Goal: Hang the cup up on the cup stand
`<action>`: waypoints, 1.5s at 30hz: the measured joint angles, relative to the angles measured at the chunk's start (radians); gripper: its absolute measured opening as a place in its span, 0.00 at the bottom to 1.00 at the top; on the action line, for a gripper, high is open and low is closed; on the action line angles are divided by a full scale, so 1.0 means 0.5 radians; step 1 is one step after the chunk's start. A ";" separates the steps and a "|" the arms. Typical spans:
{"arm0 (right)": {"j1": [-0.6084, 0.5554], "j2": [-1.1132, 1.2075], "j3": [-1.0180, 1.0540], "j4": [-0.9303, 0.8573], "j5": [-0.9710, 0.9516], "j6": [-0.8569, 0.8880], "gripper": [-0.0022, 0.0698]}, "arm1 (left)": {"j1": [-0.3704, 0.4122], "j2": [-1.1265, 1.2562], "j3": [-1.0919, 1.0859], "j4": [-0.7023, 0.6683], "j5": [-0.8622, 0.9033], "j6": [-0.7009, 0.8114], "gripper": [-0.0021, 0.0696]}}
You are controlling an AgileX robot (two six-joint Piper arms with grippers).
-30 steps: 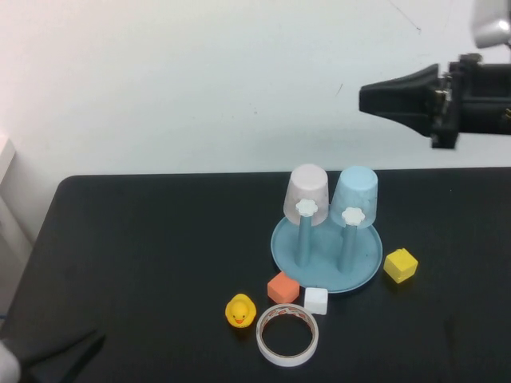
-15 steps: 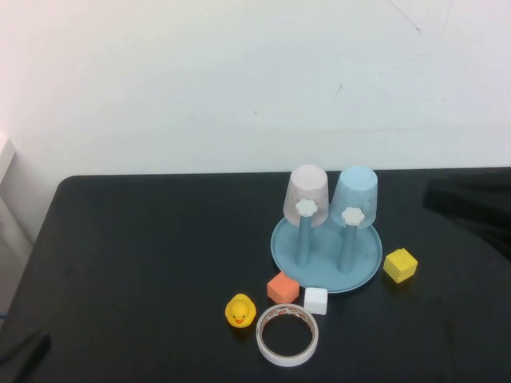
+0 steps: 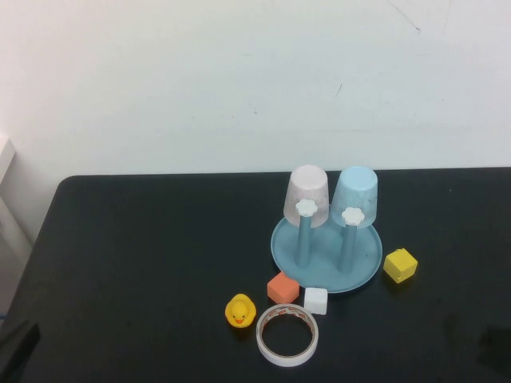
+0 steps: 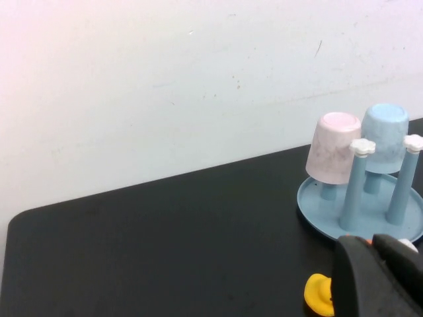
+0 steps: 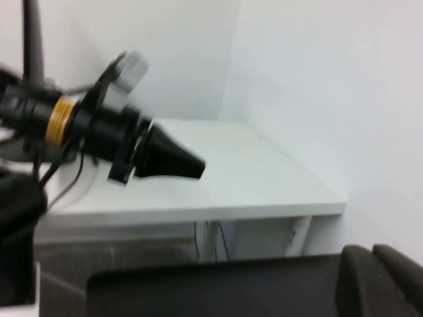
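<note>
Cup: the light blue cup [image 3: 356, 196] sits upside down on a rear peg of the cup stand [image 3: 326, 254], well apart from both grippers.
Left gripper: the left gripper [image 4: 383, 274] shows only as dark fingers at the edge of its wrist view, high over the tabletop [image 3: 144, 263]; the cup is ahead of it, beyond the two front pegs. Its fingers lie close together with a thin gap, holding nothing.
Right gripper: the right gripper [image 5: 380, 277] is a dark shape at the corner of its wrist view, turned away from the cup toward a white shelf [image 5: 218, 185] and the left arm [image 5: 99, 135]; whether its fingers are spread or closed I cannot tell.
Cup stand holds: the blue cup and one pink cup [image 3: 306, 196], side by side and upside down on the rear pegs; two front pegs with white flower knobs [image 3: 353, 215] stand bare.
Beside the stand, on the side nearer the grippers: one orange block [image 3: 283, 287] and one white block [image 3: 316, 301], both touching or just at the dish rim.
Nearer still: one tape roll [image 3: 287, 334] and one yellow duck [image 3: 239, 311].
Toward the right gripper's side: one yellow block [image 3: 400, 265], just beside the dish.
Count: two cups, three blocks, one duck, one tape roll.
</note>
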 joint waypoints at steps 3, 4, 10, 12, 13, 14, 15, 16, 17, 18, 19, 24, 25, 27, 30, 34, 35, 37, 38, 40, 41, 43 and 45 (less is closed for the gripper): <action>0.000 -0.086 0.001 -0.118 0.000 0.019 0.03 | 0.000 0.000 0.000 0.000 0.000 0.000 0.03; 0.000 -0.100 0.001 -0.148 0.000 0.023 0.03 | 0.000 0.000 0.000 0.000 0.000 0.000 0.03; 0.000 -0.132 0.001 -0.259 0.050 0.026 0.03 | 0.000 0.000 0.000 0.000 0.000 0.000 0.03; 0.000 -0.132 0.001 -0.267 0.053 0.026 0.03 | 0.000 0.000 0.000 0.000 0.000 0.000 0.03; 0.000 -0.132 0.001 -0.267 0.058 0.026 0.03 | 0.000 0.000 0.000 0.000 0.000 0.000 0.03; 0.000 -0.132 0.001 -0.271 0.058 0.030 0.03 | 0.000 0.000 0.000 0.000 0.000 0.000 0.03; 0.000 -0.132 0.001 -0.293 0.058 0.034 0.03 | 0.000 0.000 0.000 0.000 0.000 0.000 0.03; 0.000 -0.132 0.001 -0.323 0.037 0.034 0.03 | 0.000 0.000 0.000 0.000 0.000 0.000 0.03; 0.000 -0.134 0.001 -0.362 -0.007 0.034 0.03 | 0.000 0.000 0.000 0.000 0.000 0.000 0.03; 0.000 -0.137 0.001 -0.394 -0.079 0.034 0.03 | 0.000 0.000 0.000 0.000 0.000 0.000 0.03; 0.000 -0.139 0.001 -0.411 -0.154 0.034 0.03 | 0.000 0.000 0.000 0.000 0.000 0.000 0.03; 0.000 -0.299 0.004 -0.458 -0.655 -0.053 0.03 | 0.000 0.000 0.000 0.000 0.000 0.000 0.03; 0.000 -0.345 0.004 -0.479 -0.728 -0.058 0.03 | 0.000 0.000 0.000 0.000 0.000 0.000 0.03; 0.000 -0.465 0.004 -0.564 -0.893 -0.053 0.03 | 0.000 0.000 0.000 0.000 0.000 0.000 0.03; 0.000 -0.614 0.058 -0.624 -1.100 0.016 0.03 | 0.000 0.000 0.000 0.000 -0.003 0.006 0.03; 0.000 -0.782 0.226 -1.014 -1.354 0.487 0.03 | 0.000 0.000 0.000 0.000 -0.003 0.006 0.03; 0.000 -0.832 0.278 -1.253 -1.389 0.772 0.03 | 0.000 0.000 0.000 0.000 -0.003 0.006 0.03; 0.000 -0.920 0.382 -1.762 -1.406 1.402 0.03 | 0.000 0.000 0.000 0.000 -0.003 0.006 0.03; 0.000 -0.962 0.433 -2.054 -1.406 1.767 0.03 | 0.000 0.000 0.000 0.000 -0.003 0.006 0.03; -0.004 -1.042 0.523 -2.535 -1.401 2.403 0.03 | 0.000 0.000 0.000 0.000 -0.003 0.006 0.03; -0.007 -1.089 0.568 -2.757 -1.402 2.646 0.03 | 0.000 0.000 0.000 0.000 -0.003 0.006 0.03; -0.017 -1.181 0.645 -3.073 -1.402 2.942 0.03 | 0.000 0.000 0.000 0.000 -0.003 0.006 0.03; -0.021 -1.288 0.779 -3.244 -1.427 3.190 0.03 | 0.000 0.000 0.000 0.000 -0.003 0.006 0.03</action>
